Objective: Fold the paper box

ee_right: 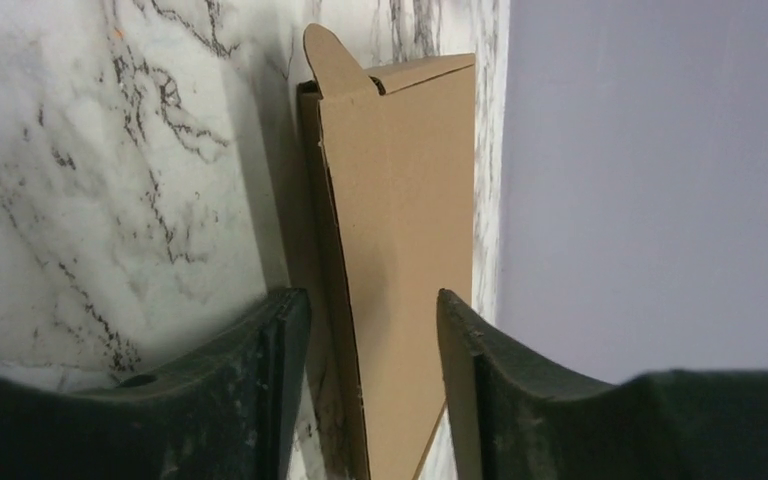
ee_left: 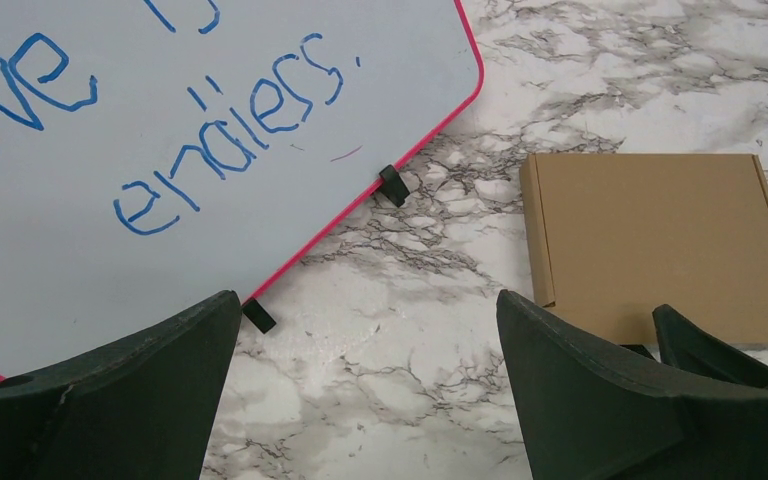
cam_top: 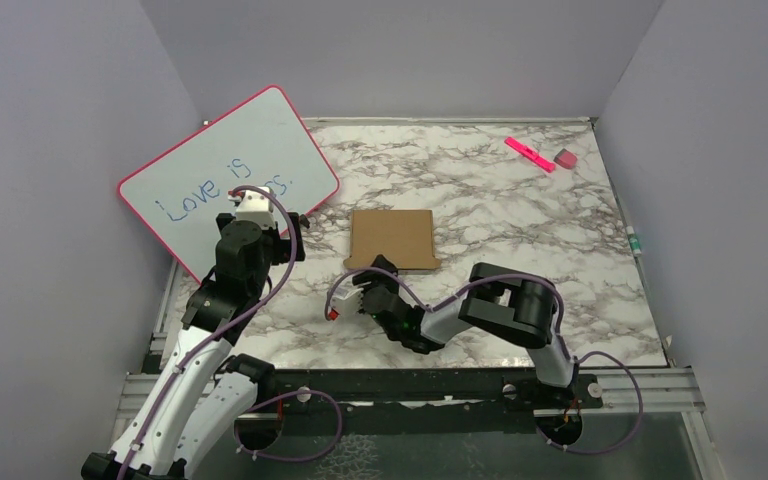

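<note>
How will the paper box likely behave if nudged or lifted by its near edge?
The paper box looks flat and thin, so probably light and likelier to slide on the smooth marble table than tip. A tab sticks out at one corner and a seam bows, so an edge lift may flex or reopen it.
</note>
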### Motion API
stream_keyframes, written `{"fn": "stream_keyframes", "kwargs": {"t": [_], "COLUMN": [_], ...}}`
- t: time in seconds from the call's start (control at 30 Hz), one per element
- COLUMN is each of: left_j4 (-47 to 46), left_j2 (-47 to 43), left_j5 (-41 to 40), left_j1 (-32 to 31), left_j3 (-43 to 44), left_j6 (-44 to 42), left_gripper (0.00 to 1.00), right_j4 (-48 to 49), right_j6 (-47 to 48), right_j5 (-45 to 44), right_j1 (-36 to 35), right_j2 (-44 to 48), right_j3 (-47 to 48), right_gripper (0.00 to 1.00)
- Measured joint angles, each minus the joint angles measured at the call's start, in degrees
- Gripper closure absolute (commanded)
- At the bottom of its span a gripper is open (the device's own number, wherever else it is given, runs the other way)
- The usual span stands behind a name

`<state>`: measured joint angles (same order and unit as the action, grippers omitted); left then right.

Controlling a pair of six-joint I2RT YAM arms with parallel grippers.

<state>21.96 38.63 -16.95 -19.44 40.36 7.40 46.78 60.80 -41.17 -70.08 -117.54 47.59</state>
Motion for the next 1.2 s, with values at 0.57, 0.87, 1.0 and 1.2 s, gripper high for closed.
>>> {"fn": "stream_keyframes", "kwargs": {"t": [0.57,0.87,1.0,1.2], "left_j4": [-0.07,-0.11,-0.59,-0.98], "left_j2": [0.26,-0.37,-0.70,-0.76], "left_j5": [0.02,1.95,2.84,4.11], "left_j1": [0.59,1.07,1.07,1.07], "left_j3": [0.00,-0.02,-0.02,-0.02], "left_j6": [-0.26,-0.66,-0.87,-1.07], "left_gripper": [0.01,0.01,0.01,0.01], "right_j4": [-6.60,-31.56,-46.38,-65.05], "right_j6": [-1.05,-13.90,-19.76,-25.55], "right_j5": [0.50,5.46,9.44,16.65], "right_j1": [0.81,0.92,0.96,1.09], "right_j2": [5.31,17.14,18.84,20.94], "right_j3": [0.70,9.44,16.11,25.22], "right_gripper": [0.99,0.99,0.99,0.99]}}
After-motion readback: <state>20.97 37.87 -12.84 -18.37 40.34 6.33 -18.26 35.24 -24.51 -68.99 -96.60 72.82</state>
